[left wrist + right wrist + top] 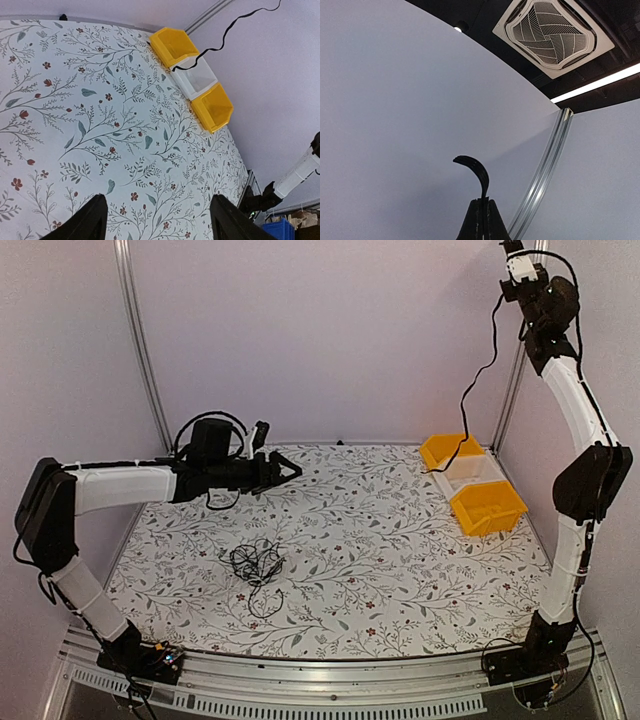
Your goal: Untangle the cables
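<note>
The cables [256,565] lie as a tangled bunch of thin black wires on the floral table, left of the middle. My left gripper [285,472] hovers above the table behind the bunch, open and empty; in the left wrist view its fingers [95,217] stand wide apart over bare cloth and the bunch is out of view. My right gripper [515,258] is raised high at the top right, shut on one black cable [480,370] that hangs down to the bins. The right wrist view shows the cable's end [479,172] sticking up from the shut gripper [482,200].
Three bins stand in a row at the back right: a yellow bin [447,450], a white bin [470,472] and another yellow bin [487,507]. The hanging cable [225,37] ends over them. Enclosure walls and metal posts [140,340] ring the table.
</note>
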You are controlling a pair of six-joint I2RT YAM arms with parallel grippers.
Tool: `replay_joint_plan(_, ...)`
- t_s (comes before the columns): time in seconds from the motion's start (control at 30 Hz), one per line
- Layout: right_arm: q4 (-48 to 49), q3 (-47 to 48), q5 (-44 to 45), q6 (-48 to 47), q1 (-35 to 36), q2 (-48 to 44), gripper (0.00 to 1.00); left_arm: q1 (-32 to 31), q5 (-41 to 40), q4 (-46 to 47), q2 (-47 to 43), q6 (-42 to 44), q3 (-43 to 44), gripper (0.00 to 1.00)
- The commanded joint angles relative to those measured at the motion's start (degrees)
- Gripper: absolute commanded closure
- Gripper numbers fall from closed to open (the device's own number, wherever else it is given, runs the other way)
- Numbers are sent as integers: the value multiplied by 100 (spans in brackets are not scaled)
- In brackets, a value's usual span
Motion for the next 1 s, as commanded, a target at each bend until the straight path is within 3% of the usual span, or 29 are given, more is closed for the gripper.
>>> replay_joint_plan(0.0, 724, 221, -308, 321, 13, -121, 100, -96, 123, 42, 124, -48, 125, 27)
replay_joint_plan(0.57, 1854, 663, -199, 1, 4, 544, 100, -173, 376, 9, 285, -69, 206, 27)
replay_joint_plan(0.97, 1299, 528, -52, 597, 40, 516, 100, -234, 438, -24, 306, -117, 88, 27)
